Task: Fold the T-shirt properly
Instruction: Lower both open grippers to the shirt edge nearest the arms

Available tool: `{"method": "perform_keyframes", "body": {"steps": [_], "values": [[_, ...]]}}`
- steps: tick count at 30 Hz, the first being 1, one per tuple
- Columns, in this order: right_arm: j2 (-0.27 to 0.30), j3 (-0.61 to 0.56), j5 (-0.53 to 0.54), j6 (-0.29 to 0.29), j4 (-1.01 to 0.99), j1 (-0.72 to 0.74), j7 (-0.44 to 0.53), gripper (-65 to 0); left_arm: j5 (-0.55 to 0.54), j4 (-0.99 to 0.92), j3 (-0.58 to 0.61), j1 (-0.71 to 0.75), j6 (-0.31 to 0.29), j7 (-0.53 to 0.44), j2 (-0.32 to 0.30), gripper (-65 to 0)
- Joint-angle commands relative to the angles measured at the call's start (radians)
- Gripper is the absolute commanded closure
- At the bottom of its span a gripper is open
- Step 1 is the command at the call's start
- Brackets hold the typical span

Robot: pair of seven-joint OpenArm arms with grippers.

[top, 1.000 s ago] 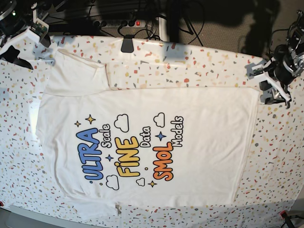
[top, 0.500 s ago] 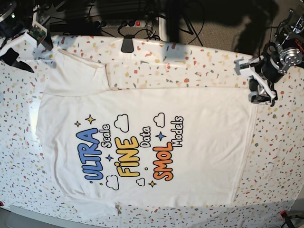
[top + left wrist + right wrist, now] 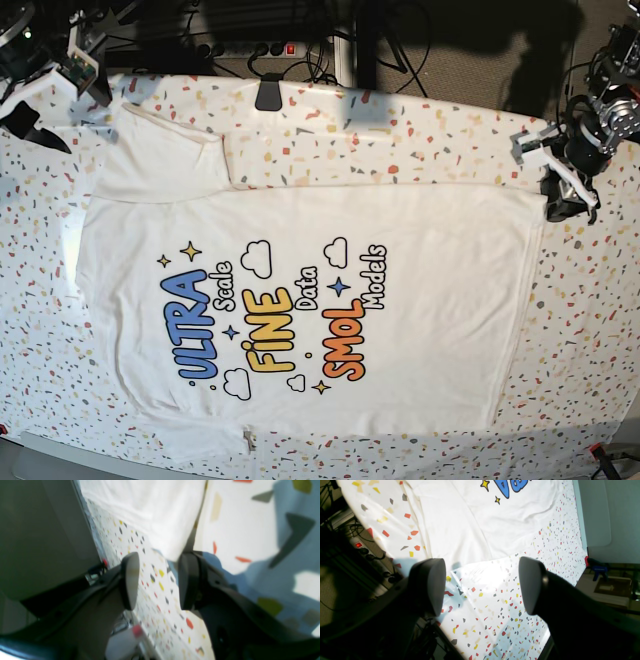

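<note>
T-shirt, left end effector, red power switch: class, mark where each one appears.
T-shirt (image 3: 420,330), base view, plain white chest area.
Left end effector (image 3: 157,580), left wrist view, midway between fingertips.
Red power switch (image 3: 358,545), right wrist view, its lit face.

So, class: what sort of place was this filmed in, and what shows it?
Probably a robotics lab or workshop, not a home. Two robot arms flank a table under a speckled covering, a printed T-shirt lies flat on it, and a power strip with loose cables sits behind.
</note>
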Motion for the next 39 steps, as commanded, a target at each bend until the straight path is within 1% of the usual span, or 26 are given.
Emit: {"method": "perform_keyframes", "body": {"steps": [1, 4, 6, 8, 11, 12, 18, 20, 22, 25, 26, 27, 29, 30, 33, 34, 39], "values": [[0.011, 0.008, 0.002, -0.015, 0.013, -0.008, 0.014, -44.8, -0.002, 0.006, 0.002, 0.000, -0.021, -0.027, 0.007, -25.1], [0.011, 0.008, 0.002, -0.015, 0.013, -0.008, 0.014, -44.8, -0.002, 0.006, 0.002, -0.003, -0.020, -0.029, 0.032, -25.1], [0.011, 0.008, 0.002, -0.015, 0.013, -0.008, 0.014, -44.8, -0.002, 0.006, 0.002, -0.003, -0.017, -0.033, 0.038, -25.1], [0.011, 0.008, 0.002, -0.015, 0.013, -0.008, 0.014, -44.8, -0.002, 0.006, 0.002, -0.003, 0.018, -0.032, 0.044, -25.1], [0.010, 0.008, 0.002, -0.015, 0.013, -0.008, 0.014, -44.8, -0.002, 0.006, 0.002, -0.003, 0.093, -0.033, 0.057, -25.1], [0.010, 0.008, 0.002, -0.015, 0.013, -0.008, 0.014, -44.8, -0.002, 0.006, 0.002, -0.003, 0.103, -0.032, 0.063, -25.1], [0.010, 0.008, 0.002, -0.015, 0.013, -0.008, 0.014, -44.8, -0.002, 0.006, 0.002, -0.003, 0.106, -0.051, 0.069, -24.7], [0.010, 0.008, 0.002, -0.015, 0.013, -0.009, 0.014, -44.8, -0.002, 0.006, 0.002, -0.002, 0.127, -0.075, 0.069, -19.9], [0.009, 0.008, 0.002, -0.015, 0.013, -0.009, 0.014, -44.8, -0.002, 0.006, 0.002, -0.002, 0.132, -0.076, 0.076, -13.2], [-0.008, 0.008, 0.002, -0.015, 0.013, -0.009, 0.014, -44.8, -0.002, 0.006, 0.001, -0.003, 0.132, -0.074, 0.087, -3.4], [-0.013, 0.008, 0.002, -0.015, 0.013, -0.009, 0.014, -44.8, -0.002, 0.006, 0.002, -0.003, 0.132, -0.074, 0.089, -1.3], [-0.019, 0.008, 0.002, -0.015, 0.013, -0.009, 0.014, -44.8, -0.002, 0.006, 0.001, -0.003, 0.132, -0.074, 0.088, -0.8], [-0.026, 0.008, 0.002, -0.015, 0.013, -0.008, 0.014, -44.8, -0.002, 0.006, 0.001, -0.003, 0.133, -0.074, 0.087, -2.3], [-0.026, 0.008, 0.002, -0.015, 0.013, -0.008, 0.014, -44.8, -0.002, 0.006, 0.001, -0.003, 0.136, -0.074, 0.088, -5.1], [-0.026, 0.008, 0.002, -0.015, 0.013, -0.009, 0.014, -44.8, -0.020, 0.006, 0.001, -0.003, 0.175, -0.074, 0.087, -16.5], [-0.026, 0.008, 0.002, -0.015, 0.013, -0.009, 0.014, -44.8, -0.029, 0.006, 0.001, -0.003, 0.187, -0.074, 0.088, -18.6], [-0.026, 0.008, 0.002, -0.014, 0.011, -0.009, -0.001, -44.8, -0.035, 0.006, 0.001, -0.003, 0.196, -0.074, 0.088, -19.0]]}}
